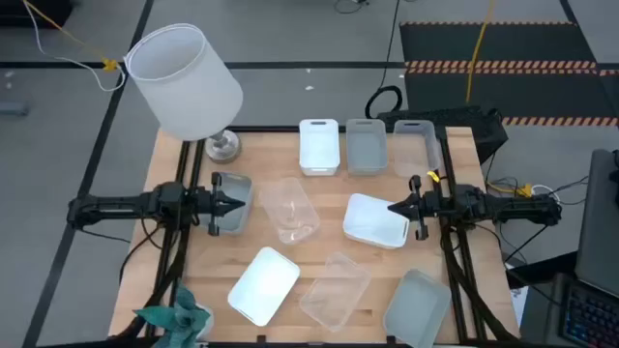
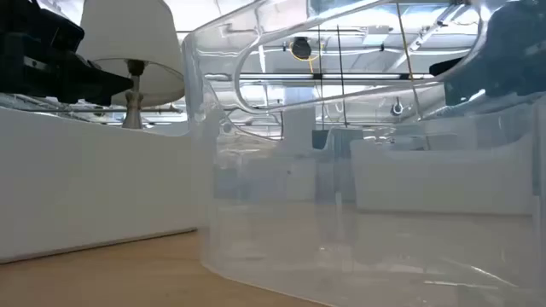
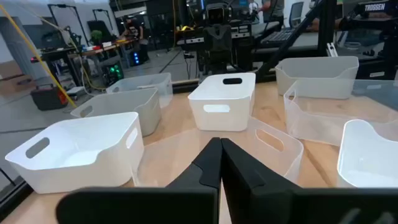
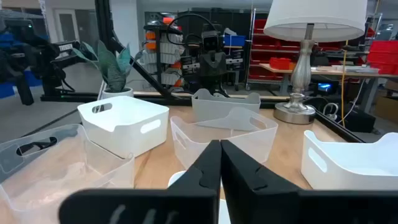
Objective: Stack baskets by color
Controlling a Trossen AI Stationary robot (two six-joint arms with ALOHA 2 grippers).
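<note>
Several small baskets stand on their bottoms on the wooden table point(image 1: 193, 280). A white point(image 1: 319, 145), a grey point(image 1: 366, 147) and a clear one point(image 1: 416, 145) line the far edge. A clear basket point(image 1: 290, 208) sits in the middle. Along the near edge stand a white point(image 1: 263, 284), a clear point(image 1: 336, 287) and a grey one point(image 1: 418, 307). My left gripper point(image 1: 237, 204) is shut and hovers level over a grey basket point(image 1: 232, 184) at the left. My right gripper point(image 1: 392, 207) is shut, level, above a white basket point(image 1: 375, 224).
A lamp with a big white shade point(image 1: 184, 82) and a metal foot point(image 1: 222, 145) stands at the far left corner. A green plant point(image 1: 174, 314) is at the near left corner. In the low view a clear basket point(image 2: 341, 213) fills the foreground.
</note>
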